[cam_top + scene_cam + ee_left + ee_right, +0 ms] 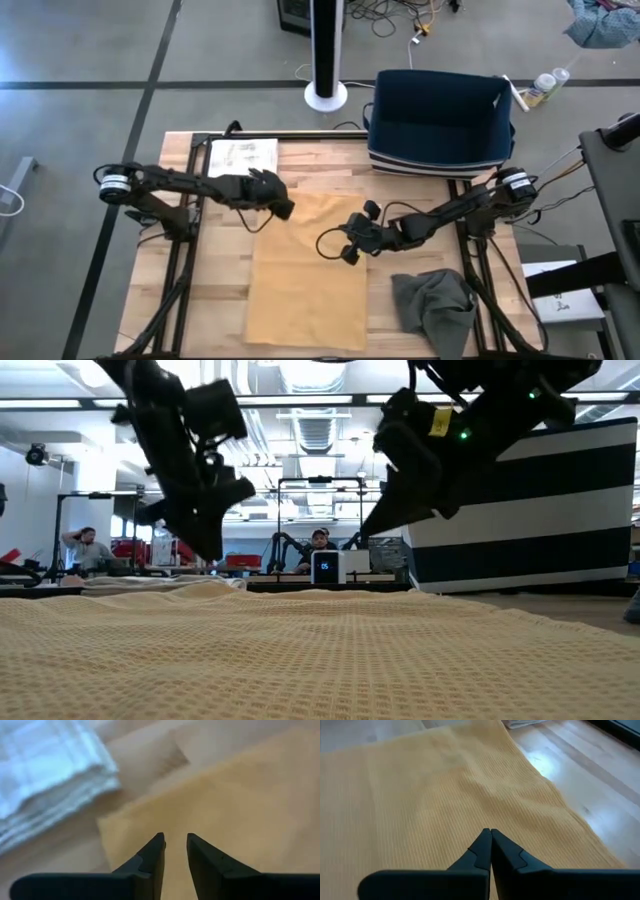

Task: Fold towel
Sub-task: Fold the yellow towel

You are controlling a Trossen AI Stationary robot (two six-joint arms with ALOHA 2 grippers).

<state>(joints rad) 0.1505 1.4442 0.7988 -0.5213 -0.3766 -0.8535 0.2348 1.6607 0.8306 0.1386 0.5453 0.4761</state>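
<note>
A tan waffle-weave towel (305, 275) lies flat on the wooden table, reaching from the middle to the near edge; it fills the foreground of the low view (320, 650). My left gripper (285, 210) hovers over the towel's far left corner (107, 827), its fingers (176, 842) a little apart with nothing between them. My right gripper (348, 255) hangs shut above the towel's far right part (491, 832), clear of the cloth. In the low view both grippers (210, 550) (368, 532) stand above the towel.
A folded white cloth (242, 156) lies at the far left of the table. A navy bin (440, 120) stands at the far right. A crumpled grey cloth (435, 305) lies near the right edge. People sit in the room beyond the table.
</note>
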